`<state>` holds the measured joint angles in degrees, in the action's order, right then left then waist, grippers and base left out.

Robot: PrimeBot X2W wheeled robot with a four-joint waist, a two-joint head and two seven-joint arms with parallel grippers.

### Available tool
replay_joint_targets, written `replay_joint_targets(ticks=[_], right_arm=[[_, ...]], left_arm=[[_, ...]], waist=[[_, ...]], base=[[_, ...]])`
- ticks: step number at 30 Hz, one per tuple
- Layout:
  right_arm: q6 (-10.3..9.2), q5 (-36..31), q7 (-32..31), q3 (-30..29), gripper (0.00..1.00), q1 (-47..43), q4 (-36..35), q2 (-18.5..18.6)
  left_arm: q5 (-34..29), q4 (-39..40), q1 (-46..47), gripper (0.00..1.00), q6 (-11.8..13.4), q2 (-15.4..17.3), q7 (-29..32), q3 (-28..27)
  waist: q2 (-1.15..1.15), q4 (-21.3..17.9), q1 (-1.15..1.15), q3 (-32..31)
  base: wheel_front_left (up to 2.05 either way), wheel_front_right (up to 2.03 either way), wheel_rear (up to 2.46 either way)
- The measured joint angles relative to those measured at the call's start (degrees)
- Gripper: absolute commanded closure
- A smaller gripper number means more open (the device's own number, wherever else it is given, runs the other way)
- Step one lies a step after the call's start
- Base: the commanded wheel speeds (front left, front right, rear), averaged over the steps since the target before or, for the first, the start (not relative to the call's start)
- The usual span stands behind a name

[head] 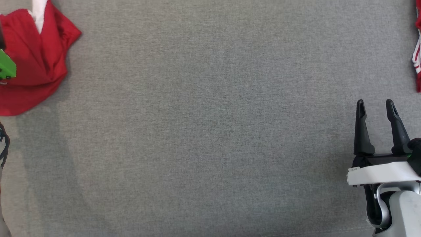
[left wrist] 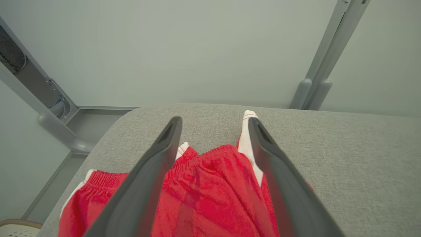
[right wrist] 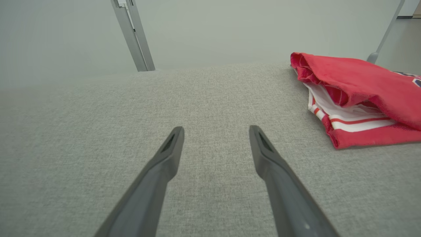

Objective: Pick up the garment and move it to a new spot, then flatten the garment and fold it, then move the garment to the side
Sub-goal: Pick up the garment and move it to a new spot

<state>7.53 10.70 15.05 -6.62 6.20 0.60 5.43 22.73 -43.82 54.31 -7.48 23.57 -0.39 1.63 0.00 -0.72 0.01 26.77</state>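
Note:
The garment [head: 33, 65] is a crumpled red piece with white trim, lying at the far left of the grey padded surface [head: 210, 131]. In the left wrist view its gathered elastic waistband and a white stripe show on the garment [left wrist: 210, 191]. My left gripper [left wrist: 213, 121] hangs just above it, open, with a dark finger on each side of the cloth and nothing gripped. My right gripper [head: 375, 107] stands open at the lower right of the head view, far from the garment. In its own wrist view the right gripper [right wrist: 215, 130] is over bare grey fabric.
A second red and white garment [right wrist: 361, 98] lies folded at the surface's right edge, showing as a red strip [head: 417, 59] in the head view. A green part of the left arm [head: 6, 67] overlaps the crumpled garment. Grey frame posts [left wrist: 315, 85] stand behind the surface.

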Motion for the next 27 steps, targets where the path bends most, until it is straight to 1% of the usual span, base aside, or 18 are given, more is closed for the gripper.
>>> replay_joint_targets(ticks=[2, 4, 8, 14, 15, 16, 17, 19, 27], right_arm=[[0.01, -0.14, 0.01, -0.03, 0.0, 0.04, 0.01, -0.11], [0.01, -0.24, 0.0, -0.13, 0.0, 0.29, -0.01, -0.13], [0.01, -0.34, 0.0, -0.25, 0.0, 0.86, -0.05, -0.19], [0.0, -0.42, 0.0, -0.08, 0.0, 0.97, 0.03, -0.37], [0.01, -0.46, 0.0, 0.14, 0.0, 1.04, 0.09, -0.41], [0.01, -0.51, 0.0, 0.33, 0.0, 1.15, 0.14, -0.48], [0.01, -0.51, 0.0, 0.46, 0.0, 1.23, 0.22, -0.54], [0.01, -0.51, 0.0, 0.6, 0.0, 1.38, 0.48, -0.58], [0.0, -0.44, 0.0, 0.96, 0.0, 1.36, 1.42, -0.69]], left_arm=[[1.59, -2.97, 0.36, 0.0, -0.03, 0.49, 3.31, 1.07], [3.87, -5.26, 0.51, 0.0, -0.03, 0.33, 5.83, 1.19], [6.8, -9.8, 0.62, 0.0, -0.05, 0.56, 13.51, 2.78], [10.32, -12.6, 1.46, 0.0, -0.08, 1.24, 18.94, 3.1], [10.54, -13.15, 1.7, 0.41, -0.09, 1.27, 19.78, 3.14], [10.67, -13.56, 1.9, 0.65, -0.09, 1.35, 20.03, 3.12], [10.81, -13.84, 1.94, 1.0, -0.09, 1.41, 20.01, 3.09], [11.61, -14.11, 1.97, 1.0, -0.08, 1.44, 19.72, 3.19], [11.52, -12.29, 1.71, 1.0, -0.08, 1.4, 12.3, 4.88]], waist=[[0.0, -0.98, 0.0, 1.01], [0.0, -1.68, 0.0, 1.78], [0.0, -2.68, 0.0, 2.77], [0.0, -2.82, -0.01, 2.64], [0.0, -2.83, -0.01, 2.56], [0.0, -2.86, -0.01, 2.48], [0.0, -2.89, -0.01, 2.41], [0.0, -2.92, -0.01, 2.07], [0.0, -2.52, -0.01, -0.81]], base=[[0.0, 0.0, 0.0], [0.0, 0.0, 0.0], [0.0, 0.0, 0.0], [0.0, 0.0, 0.0], [0.0, 0.0, 0.0], [0.0, 0.0, 0.0], [0.0, 0.0, 0.0], [0.0, 0.0, 0.0], [0.0, 0.0, 0.0]])
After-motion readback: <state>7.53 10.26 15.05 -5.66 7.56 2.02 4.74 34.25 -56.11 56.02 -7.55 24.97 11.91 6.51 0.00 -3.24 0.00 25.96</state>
